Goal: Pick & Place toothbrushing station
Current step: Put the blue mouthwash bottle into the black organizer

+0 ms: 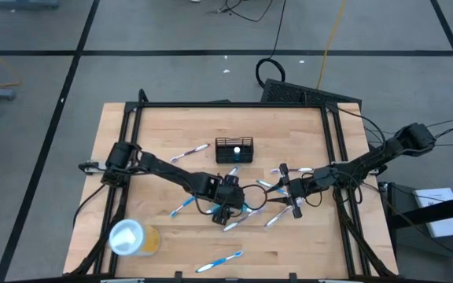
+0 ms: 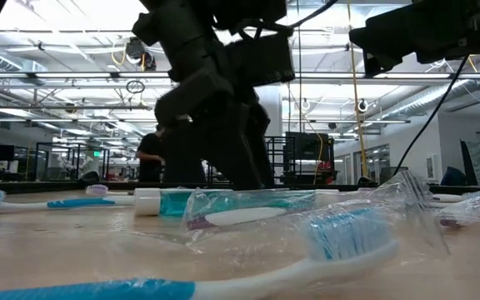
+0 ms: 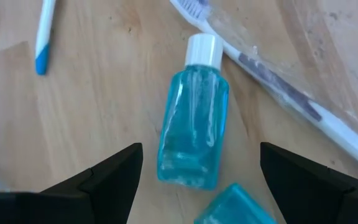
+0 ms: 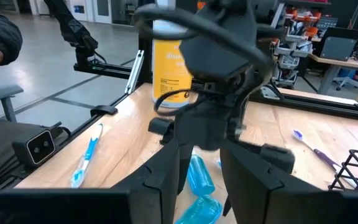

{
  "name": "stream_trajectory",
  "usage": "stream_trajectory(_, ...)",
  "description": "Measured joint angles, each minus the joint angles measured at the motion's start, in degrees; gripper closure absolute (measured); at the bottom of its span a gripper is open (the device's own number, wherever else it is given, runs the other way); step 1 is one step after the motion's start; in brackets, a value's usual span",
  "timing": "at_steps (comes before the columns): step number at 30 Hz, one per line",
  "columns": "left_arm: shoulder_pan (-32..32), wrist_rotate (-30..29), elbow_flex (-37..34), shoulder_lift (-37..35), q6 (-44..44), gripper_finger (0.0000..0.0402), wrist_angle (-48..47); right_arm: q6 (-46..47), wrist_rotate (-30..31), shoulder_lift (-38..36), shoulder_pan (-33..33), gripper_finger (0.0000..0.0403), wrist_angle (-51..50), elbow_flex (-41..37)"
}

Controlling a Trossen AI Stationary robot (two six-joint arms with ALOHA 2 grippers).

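Note:
The toothbrushing station, a small black wire-mesh holder, stands on its base at the table's far middle; part of it shows in the right wrist view. My left gripper slants down over the table's middle, open. In its wrist view its fingers stand on either side of a small blue bottle with a white cap, which lies flat on the wood, untouched. A second blue bottle lies beside it. My right gripper hovers level to the right, facing the left gripper, open by a narrow gap with nothing in it.
A yellow canister of wipes with a white lid stands at the near left. Toothbrushes are scattered about. Plastic-wrapped ones lie between the two grippers. A person stands in the room behind.

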Motion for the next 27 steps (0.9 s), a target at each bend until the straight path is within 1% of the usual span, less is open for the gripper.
stream_trajectory(7, 0.0, 0.1, -0.07, 1.49, -0.45, 0.0076, 0.23, -0.4, 0.09, 0.04, -0.02, 0.0291, 0.53, 0.07)
stream_trajectory(10, 0.17, -0.9, 0.0, 1.36, -0.59, 0.0089, 1.09, -0.52, 0.09, 0.04, -0.02, 0.0291, 0.89, 0.09)
stream_trajectory(13, 0.63, -0.57, 0.0, 1.36, -0.6, 0.0122, 0.89, -0.6, 0.09, 0.04, -0.02, 0.0291, 0.91, 0.09)
stream_trajectory(18, 0.68, 1.04, -0.02, 1.36, 0.7, 0.0198, 0.71, -0.55, 0.09, 0.04, -0.02, 0.0291, 0.9, 0.09)
stream_trajectory(22, 0.59, 1.23, 0.0, 1.2, 0.78, 0.0253, 0.96, -0.57, 0.09, 0.04, -0.02, 0.0291, 0.9, 0.09)
stream_trajectory(27, 0.63, 1.09, 0.0, 1.17, 0.97, 0.0298, 1.04, -0.5, 0.09, 0.04, -0.02, 0.0291, 0.89, 0.09)
